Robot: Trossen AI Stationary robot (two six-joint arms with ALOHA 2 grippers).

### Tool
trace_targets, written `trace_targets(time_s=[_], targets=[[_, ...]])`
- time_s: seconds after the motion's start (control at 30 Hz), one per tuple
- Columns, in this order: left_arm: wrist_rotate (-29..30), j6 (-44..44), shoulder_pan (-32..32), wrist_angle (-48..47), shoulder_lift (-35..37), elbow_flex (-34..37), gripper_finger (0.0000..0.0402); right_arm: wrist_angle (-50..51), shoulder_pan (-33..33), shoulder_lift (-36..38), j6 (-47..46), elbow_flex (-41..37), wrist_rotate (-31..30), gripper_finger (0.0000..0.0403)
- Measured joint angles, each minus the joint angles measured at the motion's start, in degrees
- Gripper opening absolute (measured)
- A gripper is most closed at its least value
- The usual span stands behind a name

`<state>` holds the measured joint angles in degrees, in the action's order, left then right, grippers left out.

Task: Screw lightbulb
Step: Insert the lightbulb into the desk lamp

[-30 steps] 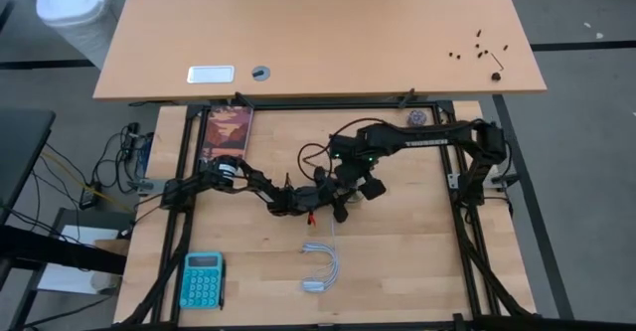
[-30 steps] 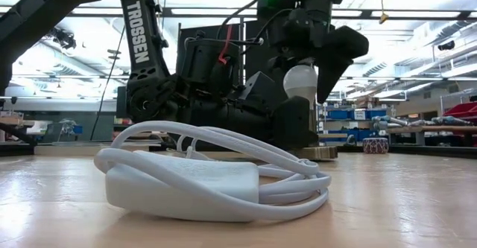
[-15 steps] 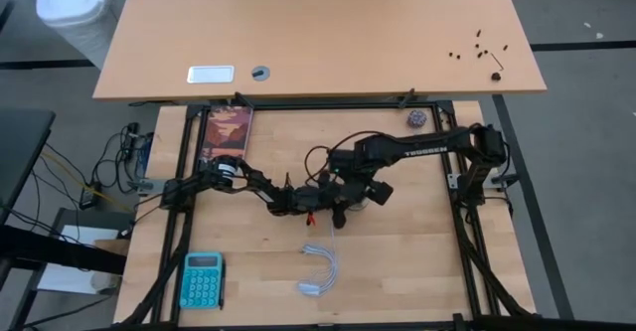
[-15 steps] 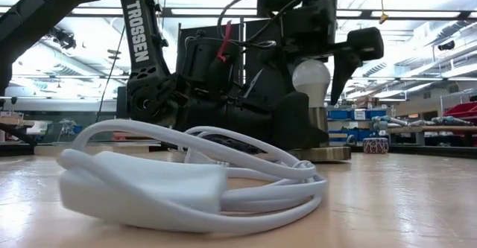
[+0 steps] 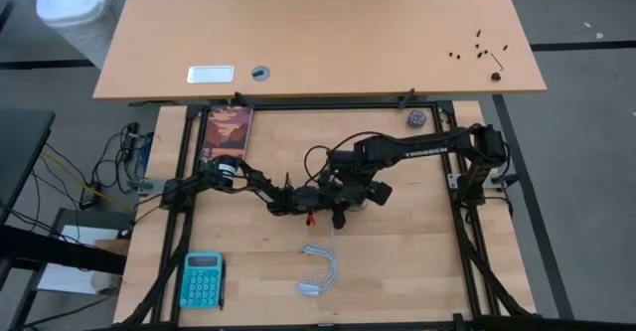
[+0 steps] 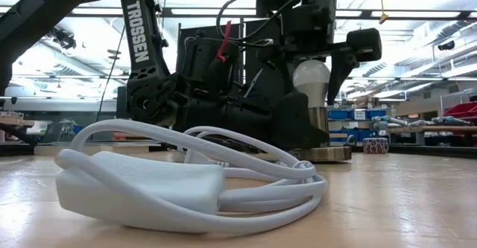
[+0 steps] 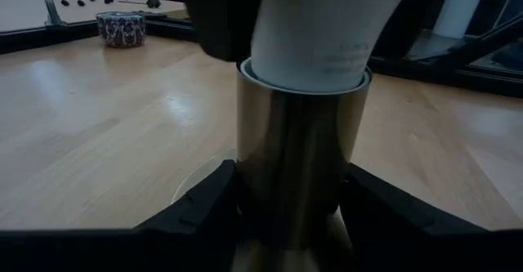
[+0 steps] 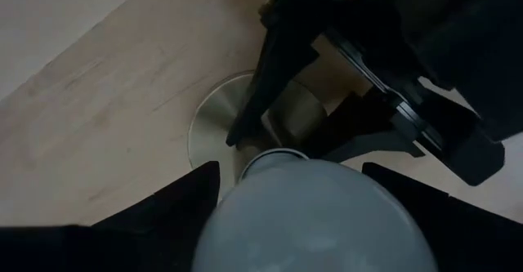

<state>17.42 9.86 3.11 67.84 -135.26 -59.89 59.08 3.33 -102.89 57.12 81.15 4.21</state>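
Observation:
The white lightbulb (image 6: 311, 75) stands upright with its base inside the metal tube (image 6: 318, 125) of the socket, whose round disc (image 6: 328, 154) rests on the table. My left gripper (image 7: 298, 215) is shut on the tube, low down; it reaches in from the table's left (image 5: 316, 204). My right gripper (image 8: 315, 198) is over the bulb (image 5: 343, 194), shut on its round head. The bulb's screw base is hidden in the tube. My left gripper pinches the socket's upright metal tube (image 7: 253, 190) between its two fingers, near the tube's foot. The fingers come level from the table's left. The socket stands upright on its disc (image 8: 214, 121) on the table. My right gripper holds the bulb's round head (image 8: 233, 202) between its two fingers (image 6: 344, 62), one on each side. The fingers come from above, pointing down. The bulb stands upright, its lower end in the tube.
The socket's white cord and adapter (image 6: 149, 192) lie coiled near the table's front (image 5: 320, 269). A teal calculator (image 5: 202, 279) lies at the near left, a picture card (image 5: 229, 132) at the far left, a small purplish patterned tin (image 5: 415, 118) at the far right.
My right gripper has turned about its wrist and brought the bulb from a tilt over the tube to upright in it. The socket has shifted slightly, and the white cord and adapter have slid a little along the table. In the last half second almost nothing has moved.

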Motion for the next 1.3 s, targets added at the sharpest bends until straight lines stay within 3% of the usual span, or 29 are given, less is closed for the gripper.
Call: trace_targets(time_s=[0.4,0.63,0.77,1.03,1.3], targets=[[-0.6,-0.4,0.0,0.1,0.0,0.0,0.0198,-0.5,1.2,0.0,-1.9,0.0,3.4,0.0305],[-0.7,-0.5,0.0,0.5,-0.1,0.0,0.0198,-0.9,1.2,-0.1,-3.1,0.0,4.1,0.0257],[-0.8,-0.5,0.0,0.8,-0.1,0.0,0.0198,-0.8,1.2,-0.1,-4.6,0.0,4.3,0.0252],[0.8,-0.5,0.1,0.8,-0.1,0.0,0.0198,-1.0,1.2,-0.1,-16.4,0.0,2.3,0.0273],[2.2,-0.1,0.1,0.8,-0.1,0.0,0.0198,-2.2,0.8,-0.2,-34.3,0.0,1.2,0.0258]])
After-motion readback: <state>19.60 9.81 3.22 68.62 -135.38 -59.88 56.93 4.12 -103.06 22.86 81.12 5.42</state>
